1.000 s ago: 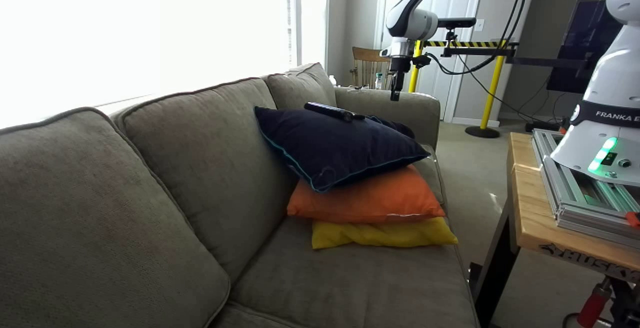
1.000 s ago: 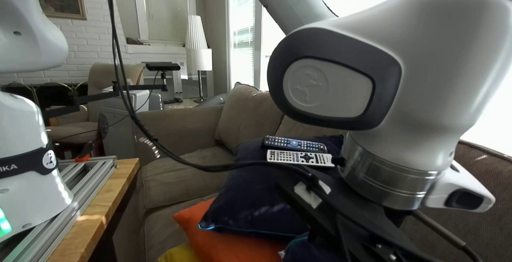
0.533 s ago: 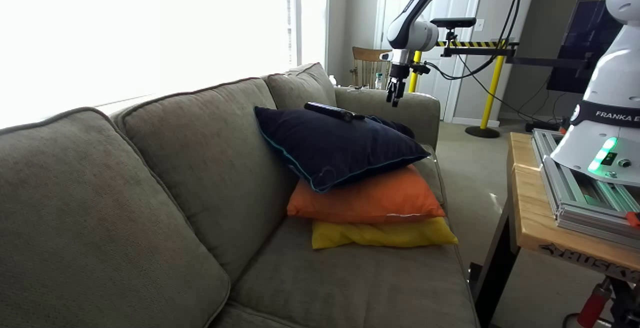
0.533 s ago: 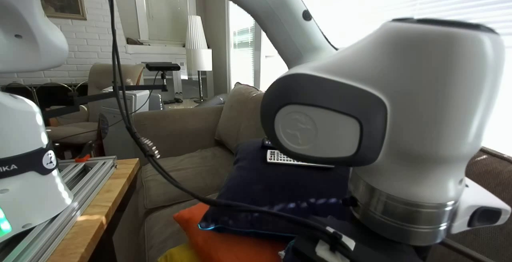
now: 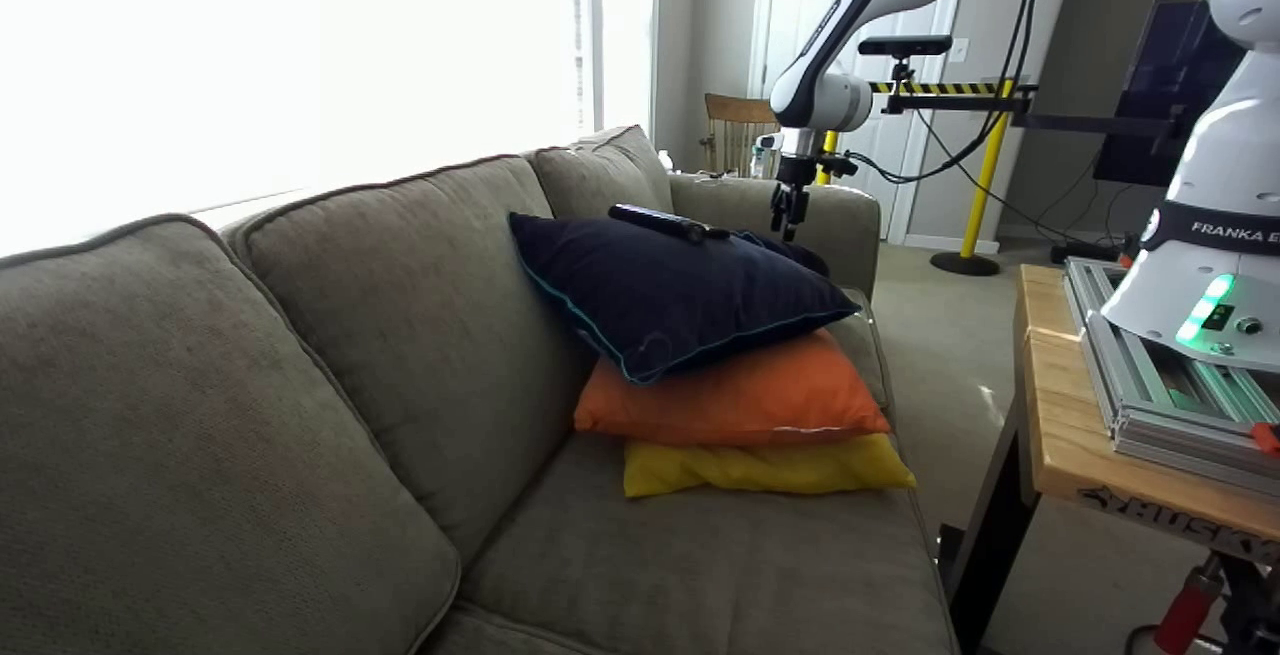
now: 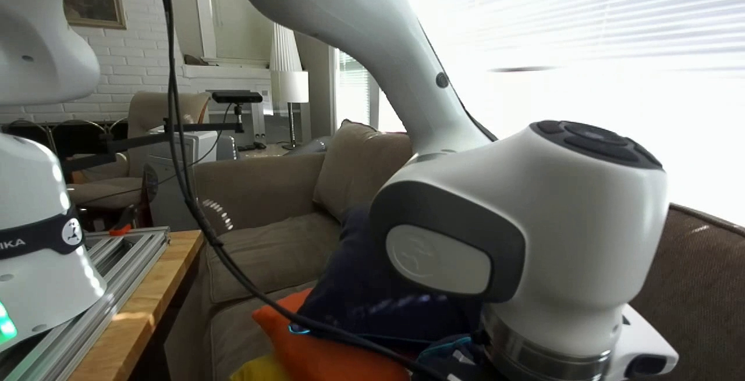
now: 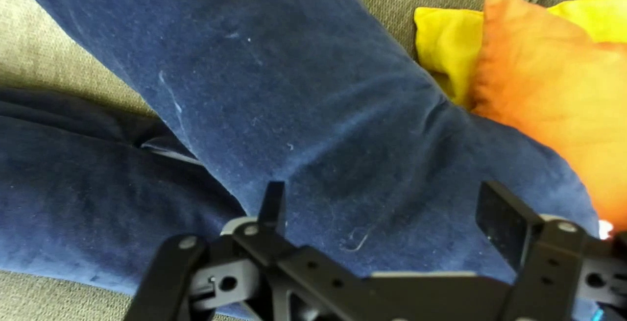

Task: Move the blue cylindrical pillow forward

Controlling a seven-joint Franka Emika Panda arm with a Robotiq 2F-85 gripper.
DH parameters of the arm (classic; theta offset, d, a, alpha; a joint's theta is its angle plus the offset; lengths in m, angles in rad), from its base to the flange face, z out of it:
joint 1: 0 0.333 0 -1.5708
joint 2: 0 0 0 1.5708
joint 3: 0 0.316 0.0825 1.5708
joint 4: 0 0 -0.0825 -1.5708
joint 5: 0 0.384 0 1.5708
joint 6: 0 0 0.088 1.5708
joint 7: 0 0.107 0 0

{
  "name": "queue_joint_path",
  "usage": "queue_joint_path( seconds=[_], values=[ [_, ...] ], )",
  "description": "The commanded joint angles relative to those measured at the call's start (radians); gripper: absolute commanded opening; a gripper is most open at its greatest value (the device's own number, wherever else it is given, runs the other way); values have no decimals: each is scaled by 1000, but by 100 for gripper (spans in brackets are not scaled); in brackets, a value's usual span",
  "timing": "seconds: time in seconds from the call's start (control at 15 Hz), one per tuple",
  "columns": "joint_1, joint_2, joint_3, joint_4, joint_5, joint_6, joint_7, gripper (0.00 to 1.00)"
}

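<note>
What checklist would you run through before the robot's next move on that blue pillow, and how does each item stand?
1. Gripper open: ok; its jaws stand wide apart.
2. Gripper over the blue pillow: ok; in the wrist view, fabric shows through the gap between the jaws.
3. Gripper touching the pillow: cannot tell from these views.
4. Pillow free of neighbours: not ok; in the wrist view it borders the orange cushion.
5. Blue fabric beside it a separate thing: cannot tell; the gripper hides part of it.
6. No loose things nearby: not ok; a remote lies on the big navy cushion.
</note>
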Motion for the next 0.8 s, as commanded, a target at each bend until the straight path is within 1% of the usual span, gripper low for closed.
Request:
queue_joint_path(
  seconds=[0.0,0.13,0.33,0.4,0.47,0.73],
  values=[
    [-39,45,49,20,11,47,-49,74],
    [-45,63,59,24,4,57,-50,69],
    [-55,71,70,19,8,69,-40,45],
    [-59,71,74,19,16,81,-30,40],
    [-58,67,73,20,27,83,-1,34],
    [-67,17,68,36,94,19,154,6]
  ],
)
